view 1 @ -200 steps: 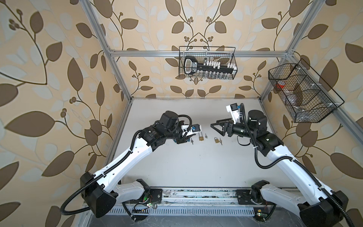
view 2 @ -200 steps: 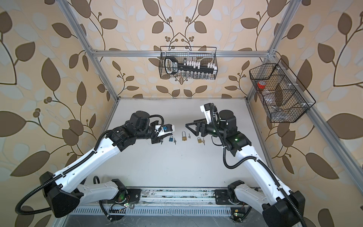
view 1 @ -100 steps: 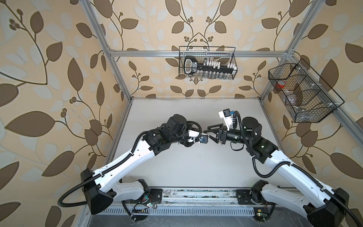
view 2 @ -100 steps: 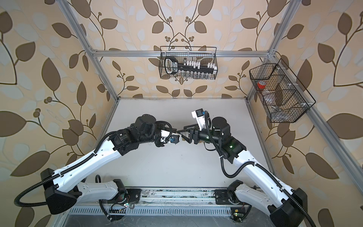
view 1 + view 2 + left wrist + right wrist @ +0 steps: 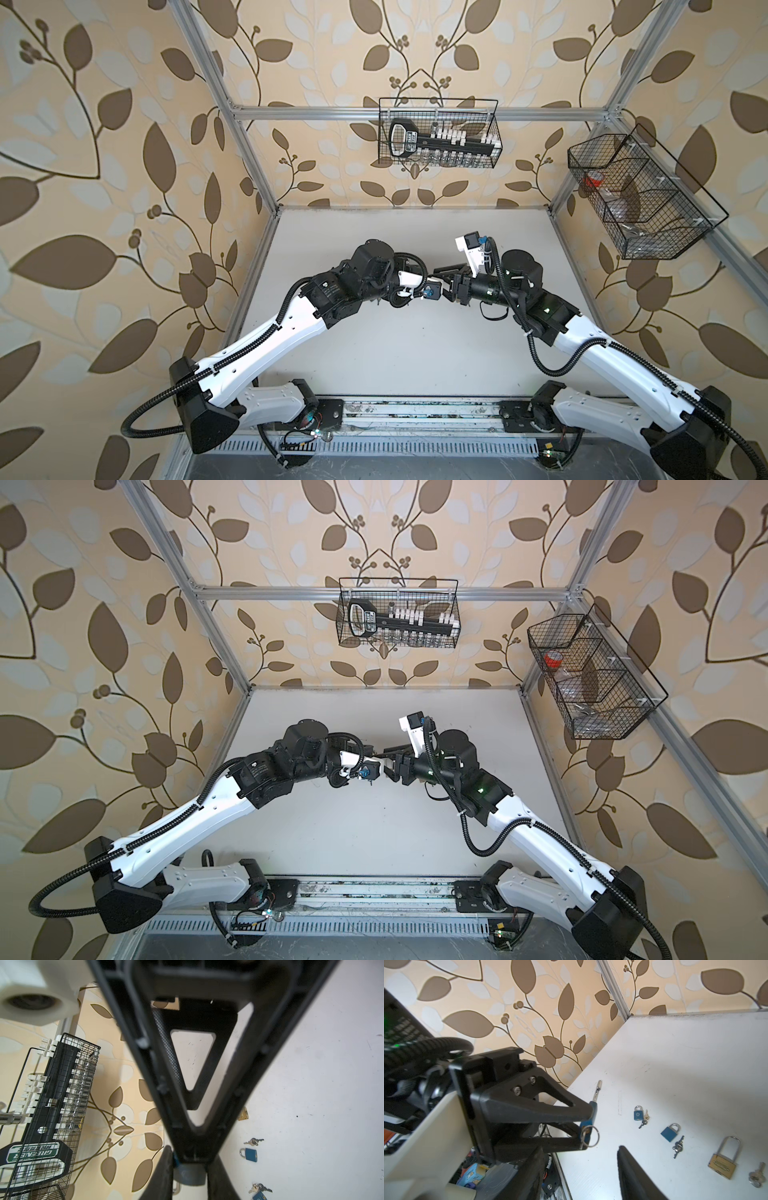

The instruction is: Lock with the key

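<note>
Right wrist: padlock [image 5: 593, 1111] clamped in left gripper [image 5: 585, 1126] above table [image 5: 695, 1059], right gripper [image 5: 579, 1153] seemingly spread.

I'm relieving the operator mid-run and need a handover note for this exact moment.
Left gripper: jaws shut on a blue padlock, held off the table; its shackle stands up, apparently open, a ringed key in its keyhole.
Right gripper: jaws open, empty, close in front of that key.
On the table: small blue padlock, second blue padlock, brass padlock, each with keys beside it.
Done: padlock lifted, key in. Left: grip key, close shackle, lock.
</note>
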`<act>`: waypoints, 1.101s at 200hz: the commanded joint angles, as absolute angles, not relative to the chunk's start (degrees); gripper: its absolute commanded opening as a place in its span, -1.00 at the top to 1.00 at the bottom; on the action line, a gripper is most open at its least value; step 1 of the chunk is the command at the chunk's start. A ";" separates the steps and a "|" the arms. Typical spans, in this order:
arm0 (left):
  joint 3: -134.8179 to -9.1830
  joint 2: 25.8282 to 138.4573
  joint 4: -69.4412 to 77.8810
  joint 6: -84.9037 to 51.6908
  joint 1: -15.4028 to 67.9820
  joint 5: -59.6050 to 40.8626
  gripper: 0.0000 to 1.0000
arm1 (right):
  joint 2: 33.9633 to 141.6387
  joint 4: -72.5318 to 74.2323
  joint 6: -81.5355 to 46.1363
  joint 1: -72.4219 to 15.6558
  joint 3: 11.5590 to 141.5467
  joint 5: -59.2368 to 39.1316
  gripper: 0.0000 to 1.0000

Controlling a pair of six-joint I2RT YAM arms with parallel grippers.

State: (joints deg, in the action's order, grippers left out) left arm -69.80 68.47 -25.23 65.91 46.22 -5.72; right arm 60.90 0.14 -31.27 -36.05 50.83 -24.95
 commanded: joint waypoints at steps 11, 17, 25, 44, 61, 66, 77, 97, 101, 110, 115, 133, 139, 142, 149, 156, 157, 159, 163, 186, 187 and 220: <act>-72.40 67.32 -23.34 71.81 47.03 -6.14 1.00 | 62.42 0.85 -31.35 -36.47 51.92 -22.98 -0.08; -72.42 67.45 -23.38 71.81 47.02 -6.11 1.00 | 62.74 1.14 -31.46 -36.51 52.07 -23.39 -0.07; -72.43 67.58 -23.35 71.81 47.10 -6.15 1.00 | 63.17 1.39 -31.68 -36.59 52.27 -23.84 -0.06; -72.60 67.76 -23.42 71.85 47.11 -6.28 1.00 | 64.04 1.86 -31.92 -36.72 52.72 -23.84 -0.02; -72.71 67.96 -23.49 72.01 47.20 -6.11 1.00 | 64.50 2.42 -32.13 -36.75 52.92 -23.94 0.02; -72.69 68.02 -23.50 72.07 47.20 -6.14 1.00 | 64.72 2.39 -32.09 -36.76 53.09 -23.98 0.03; -72.70 68.03 -23.58 72.13 47.26 -6.19 1.00 | 65.14 2.46 -32.09 -36.80 53.34 -23.99 0.06; -72.60 68.03 -23.51 72.08 47.29 -6.37 1.00 | 65.34 3.31 -32.41 -36.78 53.35 -24.39 0.09; -72.55 68.03 -23.52 72.11 47.29 -6.41 1.00 | 65.49 3.48 -32.50 -36.87 53.37 -24.52 0.10; -72.34 68.03 -23.43 72.04 47.29 -6.40 1.00 | 65.50 3.85 -32.60 -36.84 53.36 -24.84 0.10; -72.21 68.03 -23.39 72.12 47.29 -6.39 1.00 | 65.56 3.96 -32.62 -36.90 53.32 -24.87 0.10; -72.20 68.07 -23.21 72.00 47.28 -6.64 1.00 | 65.92 3.55 -32.70 -36.83 53.50 -24.63 0.13; -72.19 68.11 -23.13 72.00 47.29 -6.83 1.00 | 66.16 3.37 -32.70 -36.86 53.48 -24.46 0.14; -72.14 68.16 -23.14 72.00 47.29 -6.92 1.00 | 66.24 3.34 -32.72 -36.86 53.52 -24.34 0.15; -72.20 68.20 -23.14 71.92 47.37 -7.11 1.00 | 66.39 3.34 -32.91 -36.84 53.52 -24.27 0.18; -72.19 68.23 -23.01 71.89 47.37 -7.29 1.00 | 66.68 3.42 -33.06 -36.85 53.61 -24.38 0.20; -72.22 68.26 -23.02 71.94 47.37 -7.29 1.00 | 66.74 3.42 -33.05 -36.84 53.61 -24.41 0.20; -72.11 68.28 -22.89 71.95 47.37 -7.36 1.00 | 66.78 3.43 -33.11 -36.85 53.68 -24.47 0.20; -72.09 68.29 -22.91 71.90 47.37 -7.45 1.00 | 66.97 3.51 -33.29 -36.87 53.70 -24.60 0.21; -71.90 68.38 -22.51 71.79 47.46 -8.04 1.00 | 67.28 3.95 -33.66 -36.90 53.95 -24.74 0.30; -71.94 68.38 -22.51 71.80 47.46 -8.11 1.00 | 67.30 4.00 -33.66 -36.86 53.96 -24.72 0.30; -71.48 68.38 -22.15 71.48 47.72 -8.28 1.00 | 67.82 3.80 -33.66 -36.84 54.49 -24.91 0.47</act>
